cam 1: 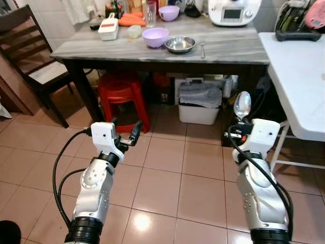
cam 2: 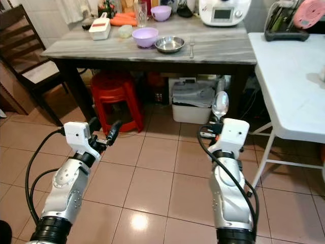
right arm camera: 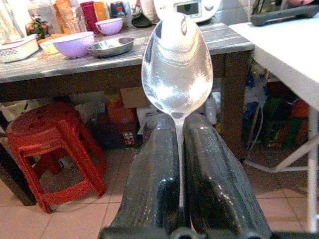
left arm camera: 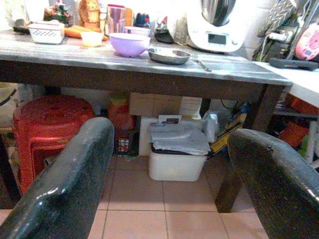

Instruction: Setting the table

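My right gripper (cam 1: 241, 121) is shut on a metal spoon (cam 1: 242, 105), whose bowl stands upright above the fingers (right arm camera: 154, 174). It hovers over the tiled floor, short of the grey wooden table (cam 1: 228, 48). On that table sit a purple bowl (cam 1: 155, 36), a steel dish (cam 1: 180, 44) and a fork (cam 1: 202, 49) side by side. My left gripper (cam 1: 125, 133) is open and holds nothing, level with the right one and also short of the table.
A red stool (cam 1: 119, 94) and a white bin (cam 1: 199, 104) stand under the table. A dark chair (cam 1: 30, 66) is at the left, a white folding table (cam 1: 299, 76) at the right. The table's back holds a white appliance (cam 1: 234, 11), a second purple bowl (cam 1: 169, 12), a glass (cam 1: 150, 12) and a white container (cam 1: 108, 28).
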Motion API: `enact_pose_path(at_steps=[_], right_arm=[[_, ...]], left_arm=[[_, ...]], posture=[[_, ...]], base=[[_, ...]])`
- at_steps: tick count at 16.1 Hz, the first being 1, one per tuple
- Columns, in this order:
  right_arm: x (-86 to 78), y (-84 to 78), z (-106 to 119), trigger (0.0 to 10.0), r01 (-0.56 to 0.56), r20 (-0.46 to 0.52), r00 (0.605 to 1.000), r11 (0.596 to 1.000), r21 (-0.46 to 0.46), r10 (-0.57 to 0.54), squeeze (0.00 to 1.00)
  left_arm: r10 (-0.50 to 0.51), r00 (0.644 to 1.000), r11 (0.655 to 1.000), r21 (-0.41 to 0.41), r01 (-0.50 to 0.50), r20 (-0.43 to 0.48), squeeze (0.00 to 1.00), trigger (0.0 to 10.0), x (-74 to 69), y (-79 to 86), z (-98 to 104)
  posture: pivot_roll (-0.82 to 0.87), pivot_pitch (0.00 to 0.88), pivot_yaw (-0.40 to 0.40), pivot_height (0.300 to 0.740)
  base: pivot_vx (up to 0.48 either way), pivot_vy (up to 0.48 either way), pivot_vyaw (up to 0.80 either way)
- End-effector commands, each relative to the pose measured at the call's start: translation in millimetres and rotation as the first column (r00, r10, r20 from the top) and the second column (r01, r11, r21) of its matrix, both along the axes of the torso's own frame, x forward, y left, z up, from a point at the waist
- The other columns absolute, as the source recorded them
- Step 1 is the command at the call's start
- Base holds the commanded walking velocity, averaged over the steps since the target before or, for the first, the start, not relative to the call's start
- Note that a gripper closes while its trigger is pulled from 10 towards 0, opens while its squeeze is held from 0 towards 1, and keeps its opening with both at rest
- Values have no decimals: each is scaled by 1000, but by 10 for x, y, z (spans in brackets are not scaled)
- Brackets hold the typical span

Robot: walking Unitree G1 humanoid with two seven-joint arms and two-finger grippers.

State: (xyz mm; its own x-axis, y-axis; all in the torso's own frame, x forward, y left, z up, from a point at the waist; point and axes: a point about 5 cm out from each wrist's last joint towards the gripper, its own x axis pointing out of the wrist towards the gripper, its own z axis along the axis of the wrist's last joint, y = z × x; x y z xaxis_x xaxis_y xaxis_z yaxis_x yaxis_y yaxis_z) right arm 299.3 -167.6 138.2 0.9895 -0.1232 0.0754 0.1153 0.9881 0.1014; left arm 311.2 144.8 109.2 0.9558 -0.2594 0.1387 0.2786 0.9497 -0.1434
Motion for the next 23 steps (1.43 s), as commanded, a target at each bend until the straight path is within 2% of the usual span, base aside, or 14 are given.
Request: enact_pose_path(at_steps=[1, 6, 16, 20, 23], right_arm=[[4, 11, 6, 10000, -5, 5, 1000, 1000, -2, 5, 0], [-2, 19, 9, 10000, -15, 12, 1000, 1000, -3, 15, 0], [6, 11, 8, 10000, -15, 7, 1000, 1000, 9, 15, 0], [11, 8, 6, 10000, -17, 6, 1000, 1000, 10, 17, 0], [12, 11, 5, 10000, -18, 5, 1000, 1000, 11, 18, 0]], left_arm=[[-5, 1000, 1000, 5, 5, 10, 0, 10000, 20, 6, 24], [-13, 1000, 1000, 2, 13, 9, 0, 10000, 26, -16, 26], [-23, 1000, 1000, -2, 23, 10, 0, 10000, 25, -53, 18], [-31, 999, 1000, -1, 31, 10, 0, 10000, 29, -71, 17], [-34, 999, 999, -2, 34, 10, 0, 10000, 25, -79, 14]], posture=[[-88, 24, 78, 740], [-91, 26, 79, 740], [-93, 20, 72, 740], [-93, 20, 72, 740], [-93, 20, 72, 740]], base=[[292, 0, 0], [299, 0, 303], [296, 0, 0], [296, 0, -586], [296, 0, 0]])
